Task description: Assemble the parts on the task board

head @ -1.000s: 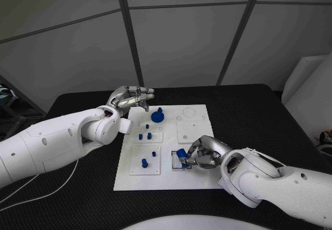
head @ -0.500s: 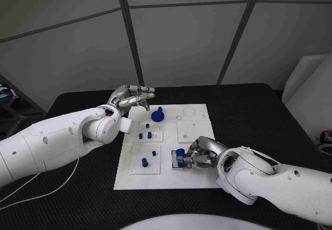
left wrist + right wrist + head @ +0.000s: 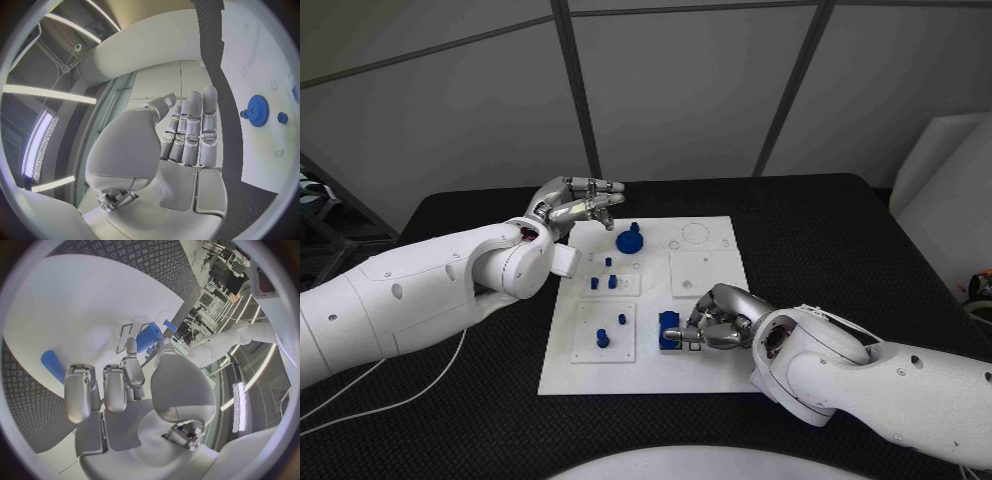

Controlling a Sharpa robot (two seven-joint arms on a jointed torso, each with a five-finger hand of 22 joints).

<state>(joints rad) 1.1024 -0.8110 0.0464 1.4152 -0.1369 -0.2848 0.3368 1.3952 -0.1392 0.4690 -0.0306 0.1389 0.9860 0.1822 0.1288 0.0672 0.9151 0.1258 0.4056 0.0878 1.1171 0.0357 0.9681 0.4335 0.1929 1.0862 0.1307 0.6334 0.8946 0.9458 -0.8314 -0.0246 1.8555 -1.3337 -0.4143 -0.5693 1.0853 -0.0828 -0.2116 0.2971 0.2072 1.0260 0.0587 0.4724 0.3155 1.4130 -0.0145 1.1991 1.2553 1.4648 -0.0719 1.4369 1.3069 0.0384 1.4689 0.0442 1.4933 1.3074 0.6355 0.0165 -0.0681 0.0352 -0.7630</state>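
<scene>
The white task board (image 3: 711, 375) lies in the middle of the black table (image 3: 877, 240), with bare tabletop showing all round its edges and the widest open stretch on the robot's right side.

The left hand (image 3: 574, 207) hovers above the table just off the board's far left corner, holding nothing; in the left wrist view its fingers (image 3: 190, 130) lie straight and pressed side by side, with the thumb a little apart. Beside it on the board's far end stands a blue gear (image 3: 629, 242) on its peg, with a small blue knob (image 3: 282, 118) close by.

The right hand (image 3: 718, 322) is held above the near right part of the board, its fingers curled round a blue block (image 3: 672, 331) at a dark-edged slot. The head view shows the fingers closed against the block; the right wrist view shows a blue cylinder (image 3: 149, 337) at the fingertips, though how firmly it is pinched I cannot tell.

Small blue pegs (image 3: 602, 283) stand in the middle left panel, and two more pegs (image 3: 603, 337) in the near left panel. Another blue piece (image 3: 54, 366) lies near the board's edge beside the right hand's fingers.
</scene>
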